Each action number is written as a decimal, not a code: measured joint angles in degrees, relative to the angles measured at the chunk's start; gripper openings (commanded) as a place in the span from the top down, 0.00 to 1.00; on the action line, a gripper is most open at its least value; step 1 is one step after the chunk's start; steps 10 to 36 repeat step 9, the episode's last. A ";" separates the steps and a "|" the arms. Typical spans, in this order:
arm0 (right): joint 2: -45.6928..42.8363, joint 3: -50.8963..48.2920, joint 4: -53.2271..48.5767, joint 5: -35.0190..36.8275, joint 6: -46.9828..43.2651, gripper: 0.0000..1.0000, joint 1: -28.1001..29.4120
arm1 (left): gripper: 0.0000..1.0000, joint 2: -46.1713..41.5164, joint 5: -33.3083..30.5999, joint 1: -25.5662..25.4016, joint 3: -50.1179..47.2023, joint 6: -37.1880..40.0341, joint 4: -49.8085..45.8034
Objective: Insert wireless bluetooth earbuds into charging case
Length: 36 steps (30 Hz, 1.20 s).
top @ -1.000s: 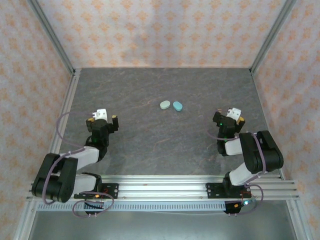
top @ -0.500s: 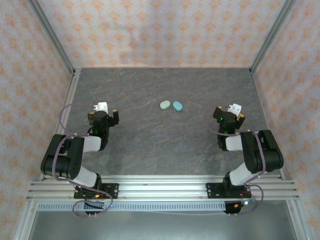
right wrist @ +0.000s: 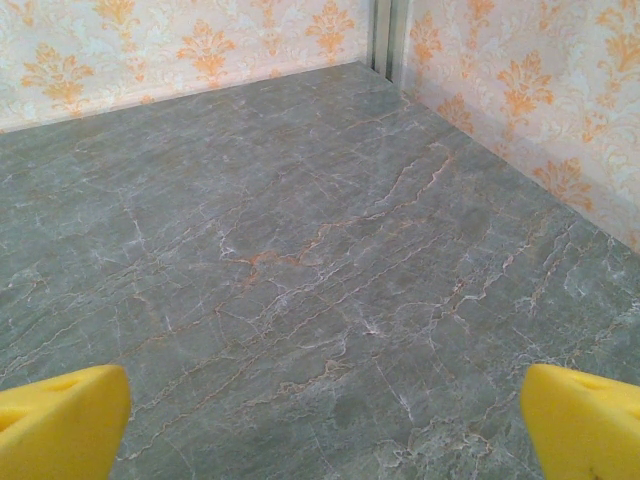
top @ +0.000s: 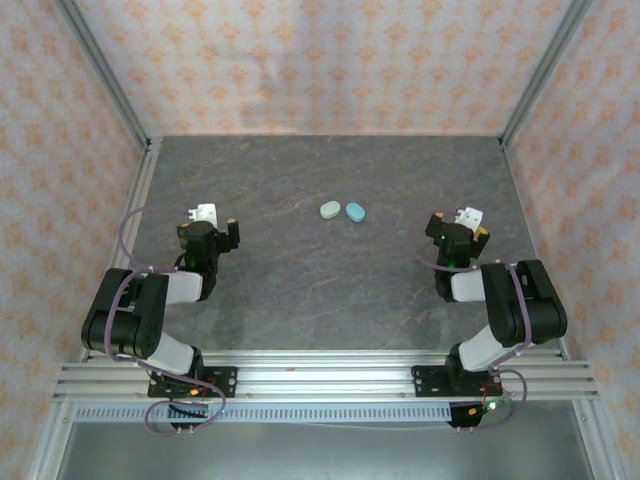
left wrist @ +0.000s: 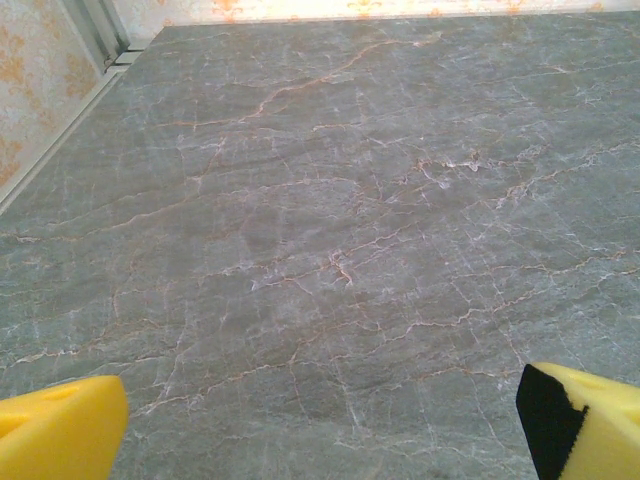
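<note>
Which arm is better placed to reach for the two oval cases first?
Right, marginally: the right fingers sit a bit nearer the blue case than the left fingers do to the mint case; both pairs are open and empty.

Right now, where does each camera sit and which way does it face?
Top external: above and behind the robot, looking down on the table, mint case, blue case, left arm, right arm, left gripper, right gripper.
Left wrist: low, facing the far-left corner; yellow fingertips apart.
Right wrist: low, facing the far-right corner; yellow fingertips apart.
Shared: marbled table, patterned wall.
</note>
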 measured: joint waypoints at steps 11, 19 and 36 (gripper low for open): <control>0.00 0.02 -0.94 -0.83 0.02 0.01 0.00 | 0.00 0.00 0.00 0.00 0.00 0.00 0.00; 0.00 0.02 -0.94 -0.83 0.02 0.01 0.00 | 0.00 0.00 0.00 0.00 0.00 0.00 0.00; 0.00 0.02 -0.94 -0.83 0.02 0.01 0.00 | 0.00 0.00 0.00 0.00 0.00 0.00 0.00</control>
